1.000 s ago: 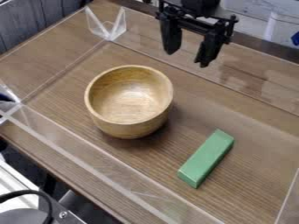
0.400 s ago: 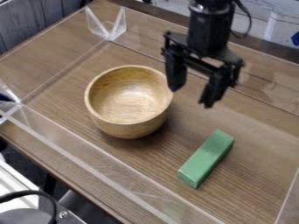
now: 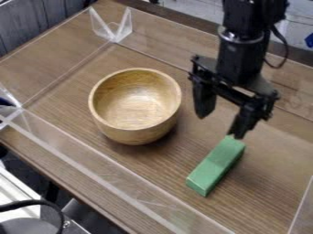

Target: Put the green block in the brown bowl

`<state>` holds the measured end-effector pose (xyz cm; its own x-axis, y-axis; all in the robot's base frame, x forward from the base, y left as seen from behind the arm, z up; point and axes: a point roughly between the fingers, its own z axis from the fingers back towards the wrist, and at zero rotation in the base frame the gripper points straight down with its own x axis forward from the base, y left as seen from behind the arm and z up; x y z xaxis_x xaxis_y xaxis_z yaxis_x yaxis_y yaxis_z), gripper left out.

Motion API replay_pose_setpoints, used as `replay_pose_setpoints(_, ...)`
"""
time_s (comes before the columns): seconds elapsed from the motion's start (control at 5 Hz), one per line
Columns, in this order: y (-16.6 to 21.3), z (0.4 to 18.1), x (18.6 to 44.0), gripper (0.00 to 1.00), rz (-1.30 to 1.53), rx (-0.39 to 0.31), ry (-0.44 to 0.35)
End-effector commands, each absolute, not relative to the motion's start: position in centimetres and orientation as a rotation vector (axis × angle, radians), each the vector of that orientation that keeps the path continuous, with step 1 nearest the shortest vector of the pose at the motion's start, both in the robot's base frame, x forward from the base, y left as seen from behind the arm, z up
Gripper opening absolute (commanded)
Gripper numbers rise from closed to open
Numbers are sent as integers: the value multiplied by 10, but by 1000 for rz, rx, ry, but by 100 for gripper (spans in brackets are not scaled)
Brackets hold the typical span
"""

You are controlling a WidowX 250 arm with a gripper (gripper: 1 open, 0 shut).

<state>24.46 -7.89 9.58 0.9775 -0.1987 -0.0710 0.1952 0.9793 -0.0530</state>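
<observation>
The green block (image 3: 217,165) lies flat on the wooden table (image 3: 73,59), to the lower right of the brown bowl (image 3: 135,105) and clearly apart from it. Its long axis runs diagonally, with the upper end pointing toward the top right of the view and the lower end toward the near edge of the table. Nothing rests on the block and nothing grips it.

The bowl stands upright on the table, left of centre, with its hollow showing pale wood grain and nothing inside.

The hand (image 3: 224,112) hangs to the right of the bowl, pointing straight down, with its two dark fingers (image 3: 202,99) spread wide apart and nothing between them. One finger sits close beside the bowl's right wall; the other reaches down to just above the block's upper end. Whether that fingertip touches the block cannot be told from this view. The black arm (image 3: 248,32) rises from the hand toward the top right, farther from the bowl.

A low clear plastic wall (image 3: 110,26) rings the table, its far-left corner visible up and behind the bowl.
</observation>
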Motion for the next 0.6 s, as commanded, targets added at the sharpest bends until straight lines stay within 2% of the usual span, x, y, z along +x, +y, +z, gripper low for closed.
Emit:
replay_pose_setpoints(0.0, -87, 97, 249, 100, -215, -72, 26)
replay_pose_setpoints(0.4, -88, 75, 251, 100, -222, -97, 16)
